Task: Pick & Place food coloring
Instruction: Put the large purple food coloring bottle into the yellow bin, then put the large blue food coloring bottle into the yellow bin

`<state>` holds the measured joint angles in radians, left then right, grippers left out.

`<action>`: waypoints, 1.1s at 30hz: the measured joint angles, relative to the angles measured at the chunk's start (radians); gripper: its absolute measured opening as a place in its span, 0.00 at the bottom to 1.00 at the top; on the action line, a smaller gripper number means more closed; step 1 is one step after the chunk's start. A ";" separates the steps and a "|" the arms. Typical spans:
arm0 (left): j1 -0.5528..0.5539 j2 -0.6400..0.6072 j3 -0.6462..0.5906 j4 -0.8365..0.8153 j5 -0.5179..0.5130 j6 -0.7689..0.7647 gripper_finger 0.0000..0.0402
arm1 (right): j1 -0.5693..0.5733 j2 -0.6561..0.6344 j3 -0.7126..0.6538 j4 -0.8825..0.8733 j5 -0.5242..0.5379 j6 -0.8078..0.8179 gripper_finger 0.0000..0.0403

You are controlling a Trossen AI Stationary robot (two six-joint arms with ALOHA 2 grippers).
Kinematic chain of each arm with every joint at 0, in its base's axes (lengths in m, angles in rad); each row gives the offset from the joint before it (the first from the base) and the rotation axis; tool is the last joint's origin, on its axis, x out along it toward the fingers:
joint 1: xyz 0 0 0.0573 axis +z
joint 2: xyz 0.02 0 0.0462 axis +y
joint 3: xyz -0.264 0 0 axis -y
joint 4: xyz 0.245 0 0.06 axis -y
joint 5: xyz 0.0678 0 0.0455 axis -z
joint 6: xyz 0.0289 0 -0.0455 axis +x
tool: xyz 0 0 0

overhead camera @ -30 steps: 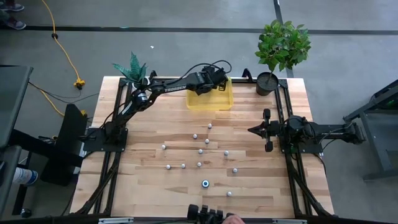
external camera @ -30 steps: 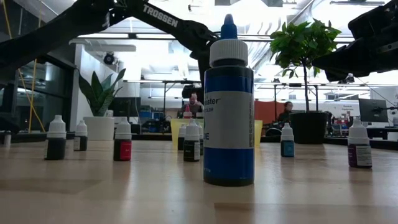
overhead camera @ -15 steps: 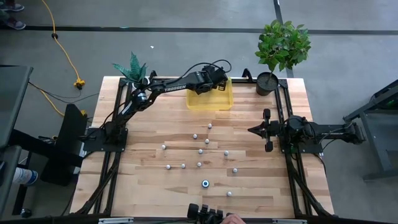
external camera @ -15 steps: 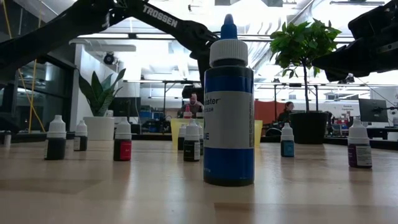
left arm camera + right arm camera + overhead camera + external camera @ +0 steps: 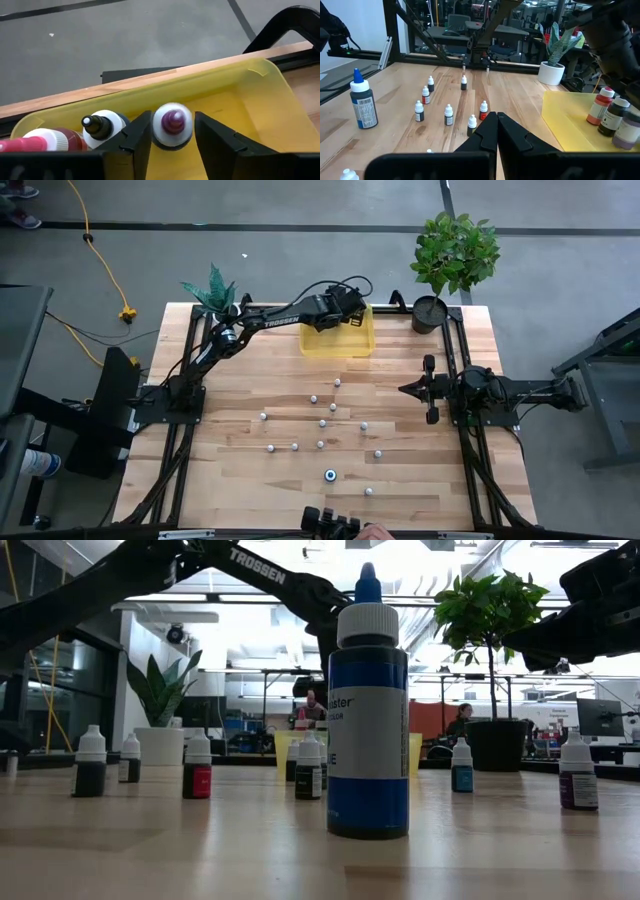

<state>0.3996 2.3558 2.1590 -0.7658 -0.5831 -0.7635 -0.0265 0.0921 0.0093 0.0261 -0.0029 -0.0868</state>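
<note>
Left gripper (image 5: 172, 131) poised over the translucent yellow plastic tray (image 5: 358, 343) at the far edge of the light wooden table (image 5: 250, 390), near its middle. Fingers (image 5: 135, 140) spread on either side of a purple-capped food coloring bottle (image 5: 171, 121), close to its white collar; cannot tell whether touching. Bottle upright inside the tray. Just beside it in the tray: a dark-capped bottle (image 5: 102, 123) and a pink-capped bottle of red liquid (image 5: 42, 140), the latter also upright.

Right gripper (image 5: 496, 131) waiting above the table's right side, about midway between near and far edges, fingers pressed together and pointing toward the table's centre.

Rest of the food coloring scattered over the middle of the table: about a dozen small whitish-capped bottles (image 5: 312, 399), standing apart from one another. One larger blue-capped bottle with a blue label (image 5: 367, 705) upright near the middle of the near edge.

Two potted plants at the far edge: a spiky green plant in a white pot (image 5: 215, 290) toward the left corner, a leafy green plant in a dark pot (image 5: 455, 250) at the right corner.
</note>
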 joint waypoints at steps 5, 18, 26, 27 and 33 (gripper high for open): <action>0.000 0.000 0.000 0.000 0.000 0.000 0.42 | 0.000 0.000 0.000 0.000 0.000 0.000 0.00; 0.006 -0.018 0.015 0.022 -0.003 0.085 0.44 | 0.000 0.000 0.000 0.000 0.000 0.000 0.00; 0.003 -0.024 0.197 -0.041 -0.011 0.225 0.44 | 0.000 0.000 0.000 0.000 0.000 0.000 0.00; -0.001 -0.034 0.198 -0.036 -0.012 0.253 0.44 | 0.000 0.000 0.000 0.000 0.000 0.000 0.00; -0.029 -0.159 0.179 -0.058 -0.001 0.398 0.44 | 0.000 0.000 0.000 0.000 0.000 0.000 0.00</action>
<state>0.3701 2.1972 2.3375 -0.8235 -0.5841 -0.3652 -0.0265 0.0921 0.0093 0.0261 -0.0029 -0.0868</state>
